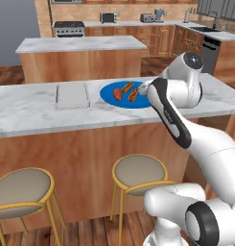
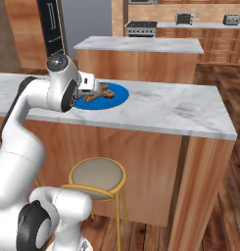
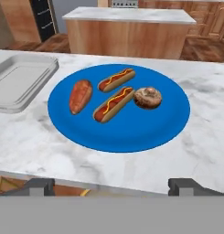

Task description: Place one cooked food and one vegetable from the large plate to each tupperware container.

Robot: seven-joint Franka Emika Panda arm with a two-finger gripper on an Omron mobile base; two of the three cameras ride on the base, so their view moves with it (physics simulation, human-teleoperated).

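While all four foods sit on the plate (image 3: 131, 137), you've moved nothing. The tray (image 3: 22, 80) is bare; your gripper (image 3: 115, 186) is spread, holding nothing.

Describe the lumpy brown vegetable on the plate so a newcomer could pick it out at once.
Find the marble counter and the round blue plate on it. Four foods lie there; the brown vegetable sits at the end farthest from the grey tray, touching the nearer hot dog. It alone is roundish, lumpy and beige-brown.
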